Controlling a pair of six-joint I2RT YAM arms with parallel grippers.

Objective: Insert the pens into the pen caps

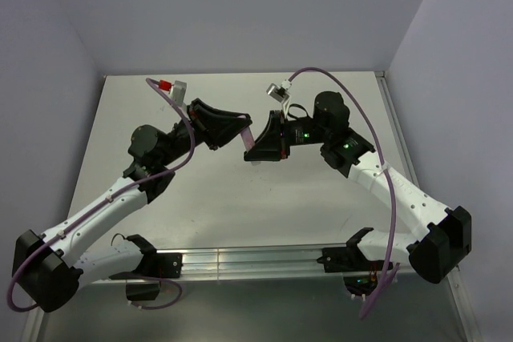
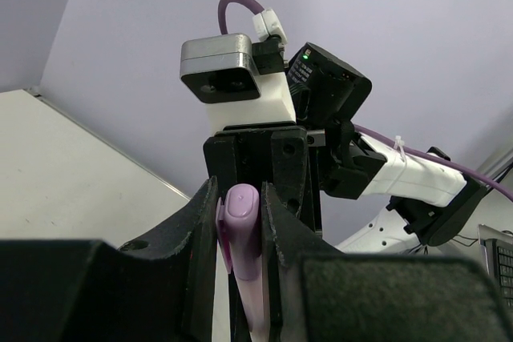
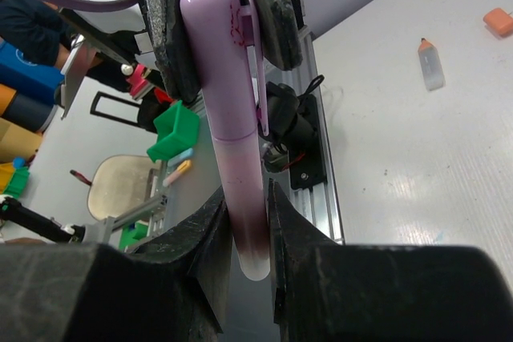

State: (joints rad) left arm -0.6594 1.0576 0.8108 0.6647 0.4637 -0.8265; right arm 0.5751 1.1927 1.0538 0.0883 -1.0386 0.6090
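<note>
Pushing off-axis, with your left gripper [image 2: 239, 198] clamping the lilac plastic cap [image 3: 210, 54] and right gripper [image 3: 246, 206] the slim mauve pen [image 3: 240, 167], risks jamming.

The left end effector [image 2: 240, 198] and right end effector [image 3: 247, 214] are both gripping the held pen [image 3: 228, 110] over the tabletop [image 3: 417, 190]; a second pen [image 3: 430, 64] is lying near a loose cap [image 3: 498, 21].

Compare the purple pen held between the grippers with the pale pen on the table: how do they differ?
The purple pen is held in the air, clamped by both the left gripper and the right gripper; the pale pen lies loose on the table. The purple pen is capped; the pale pen's orange tip is bare, an orange cap lying apart. Both are slim pastel markers.
</note>
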